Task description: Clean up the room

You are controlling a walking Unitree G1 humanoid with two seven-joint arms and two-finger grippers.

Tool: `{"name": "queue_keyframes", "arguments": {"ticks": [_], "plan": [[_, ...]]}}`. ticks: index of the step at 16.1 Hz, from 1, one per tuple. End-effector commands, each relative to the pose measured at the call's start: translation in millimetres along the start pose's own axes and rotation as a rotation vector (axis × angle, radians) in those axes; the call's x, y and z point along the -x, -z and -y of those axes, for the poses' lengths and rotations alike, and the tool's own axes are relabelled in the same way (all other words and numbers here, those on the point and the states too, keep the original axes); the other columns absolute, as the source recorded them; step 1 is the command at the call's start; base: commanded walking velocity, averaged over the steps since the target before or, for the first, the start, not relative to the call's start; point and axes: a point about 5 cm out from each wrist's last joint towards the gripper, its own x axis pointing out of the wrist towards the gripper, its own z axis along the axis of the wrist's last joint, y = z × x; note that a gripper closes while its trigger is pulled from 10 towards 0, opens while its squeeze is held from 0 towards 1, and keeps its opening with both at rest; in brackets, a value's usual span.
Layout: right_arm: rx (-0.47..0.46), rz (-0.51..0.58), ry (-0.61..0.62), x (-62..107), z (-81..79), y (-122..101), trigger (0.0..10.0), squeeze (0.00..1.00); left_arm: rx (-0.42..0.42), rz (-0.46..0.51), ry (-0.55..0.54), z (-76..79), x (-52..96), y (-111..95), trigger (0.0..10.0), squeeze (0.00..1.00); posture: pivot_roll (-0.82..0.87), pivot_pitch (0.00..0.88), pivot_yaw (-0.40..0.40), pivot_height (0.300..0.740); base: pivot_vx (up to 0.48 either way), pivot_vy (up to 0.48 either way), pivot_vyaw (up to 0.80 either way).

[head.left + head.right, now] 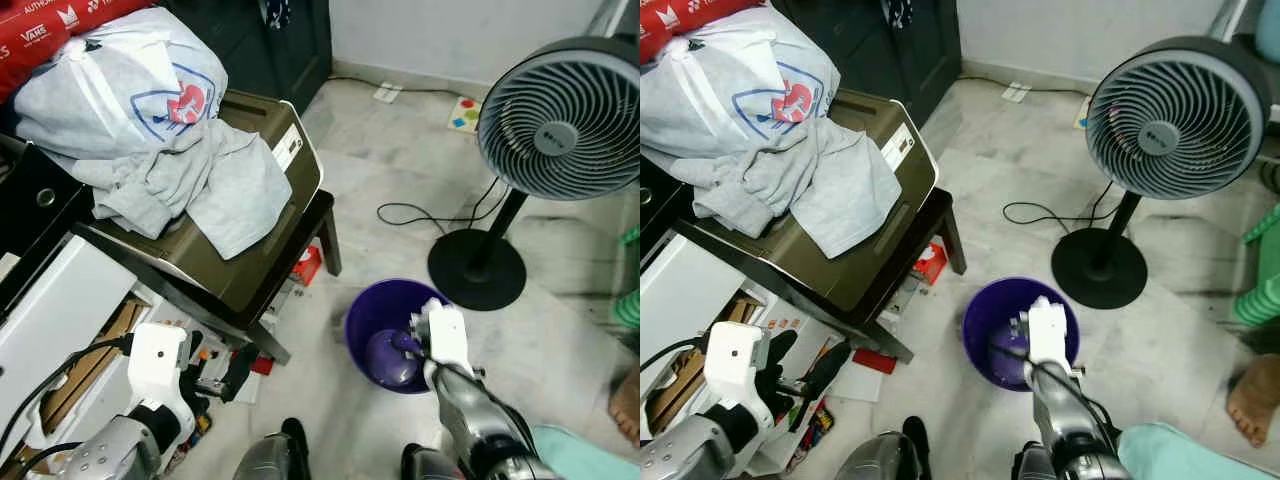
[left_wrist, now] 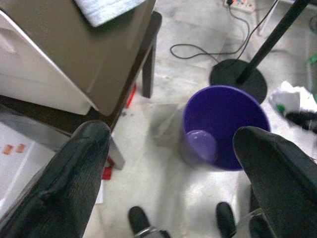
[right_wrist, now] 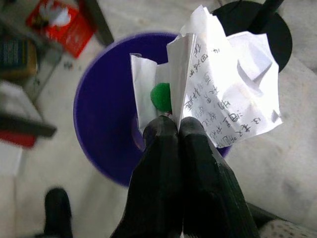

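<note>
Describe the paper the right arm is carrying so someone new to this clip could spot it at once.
Start at the standing fan on the tiled floor; beside its round black base sits a purple bin. Right above that bin, the right gripper has its black fingers shut on a crumpled white paper. Handwritten lines cover it, unlike the red packet lying nearby on the floor.

Lower centre: purple bin [image 1: 372, 318]. Above it, in the right wrist view: white crumpled paper [image 3: 225, 94] with dark handwriting, a green patch — nature unclear — behind, pinched between black fingers [image 3: 198, 158]. Upper right: grey fan [image 1: 560, 118], black stand. Upper left: pale grey garments [image 1: 190, 180], red-and-blue print on white bag [image 1: 175, 95] — olive-brown case [image 1: 250, 260] beneath. Floor [image 1: 400, 170]: pale mottled stone.
</note>
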Motion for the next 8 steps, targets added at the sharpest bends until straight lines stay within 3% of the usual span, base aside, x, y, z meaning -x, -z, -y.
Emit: {"name": "queue_keyframes", "arguments": {"ticks": [1,5,8], "plan": [[-0.031,-0.027,0.022,1.2,0.0,8,10.0,0.0,-0.017,-0.02,-0.039,-7.5,8.1,0,10.0,0.0,0.12,0.287,0.173,0.74,0.0,0.0,0.0],[-0.05,-0.021,0.046,-2.1,2.8,2,10.0,0.0,-0.044,-0.031,-0.052,-18.6,11.0,-6,10.0,0.0,0.15,0.283,0.198,0.74,0.0,0.0,0.0],[-0.075,-0.003,0.067,-1.9,4.9,2,10.0,0.0,-0.049,-0.031,-0.049,-17.1,10.2,-8,10.0,0.0,0.15,0.278,0.21,0.74,0.0,0.0,0.0]]}}
